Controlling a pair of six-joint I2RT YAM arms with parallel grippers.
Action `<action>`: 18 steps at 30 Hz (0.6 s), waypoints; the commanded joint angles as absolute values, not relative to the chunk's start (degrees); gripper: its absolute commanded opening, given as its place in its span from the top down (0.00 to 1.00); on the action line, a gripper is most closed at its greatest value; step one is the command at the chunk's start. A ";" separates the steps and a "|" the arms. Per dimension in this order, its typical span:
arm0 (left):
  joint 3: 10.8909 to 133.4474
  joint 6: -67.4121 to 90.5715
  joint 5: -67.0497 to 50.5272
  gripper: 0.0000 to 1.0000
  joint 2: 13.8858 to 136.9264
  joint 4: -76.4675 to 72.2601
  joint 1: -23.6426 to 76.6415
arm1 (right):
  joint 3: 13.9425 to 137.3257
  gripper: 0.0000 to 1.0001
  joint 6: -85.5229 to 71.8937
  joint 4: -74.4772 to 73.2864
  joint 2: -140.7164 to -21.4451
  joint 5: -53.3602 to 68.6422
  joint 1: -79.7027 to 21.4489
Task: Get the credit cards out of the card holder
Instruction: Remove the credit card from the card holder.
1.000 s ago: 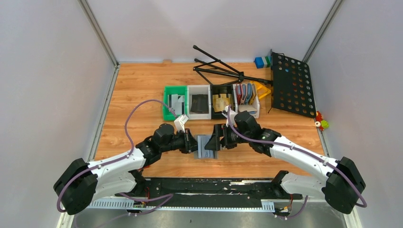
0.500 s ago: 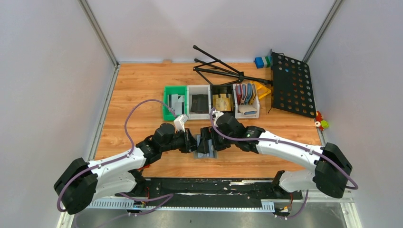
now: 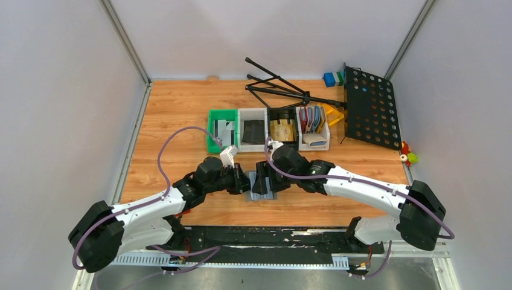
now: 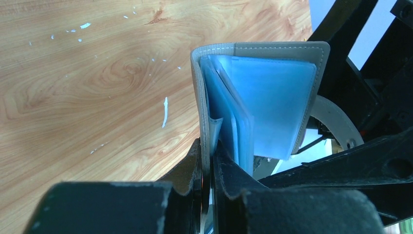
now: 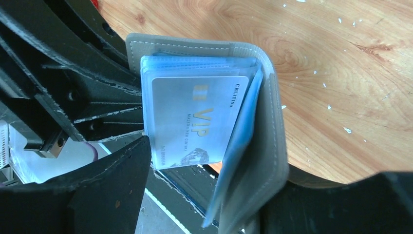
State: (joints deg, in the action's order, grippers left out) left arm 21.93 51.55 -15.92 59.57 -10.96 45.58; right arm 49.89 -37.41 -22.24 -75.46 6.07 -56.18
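Grey card holder (image 4: 272,92) pinched tight by left gripper (image 4: 210,152) at 9 o'clock, right gripper (image 5: 214,168) gaping around its VIP credit card (image 5: 195,122).

The card holder (image 5: 272,126) looks like matt grey leather-type stuff, fine grain, pale stitching round the edge; the pockets (image 4: 272,97) inside it are see-through bluish plastic, pretty glossy; the credit card (image 5: 195,122) in the holder's front pocket is smooth silvery plastic with shiny gold lettering; the table (image 4: 97,87) under the holder is smooth wood grain with a slight sheen, flecked with white scuffs; my left gripper (image 4: 207,161) at the holder's lower edge is matt black plastic, a bit rough.
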 commanded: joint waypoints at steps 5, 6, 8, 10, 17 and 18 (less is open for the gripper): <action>23.38 51.78 -16.44 0.93 57.33 -12.72 45.44 | 47.17 0.40 -38.11 -21.89 -70.06 5.10 -55.00; 23.38 51.77 -16.38 0.93 57.17 -12.59 45.45 | 46.93 0.41 -38.18 -21.96 -69.59 5.02 -54.68; 23.38 51.77 -16.35 0.93 56.95 -12.40 45.44 | 46.41 0.45 -38.46 -22.25 -68.83 4.92 -54.09; 23.38 51.76 -16.18 0.93 56.80 -12.19 45.44 | 46.11 0.46 -38.72 -22.69 -67.98 4.61 -53.80; 23.47 51.85 -16.24 0.93 56.71 -12.24 45.44 | 45.70 0.57 -38.74 -23.36 -66.26 4.73 -53.19; 23.47 51.87 -16.26 0.93 56.78 -12.22 45.48 | 45.68 0.60 -38.69 -23.44 -66.04 4.74 -53.11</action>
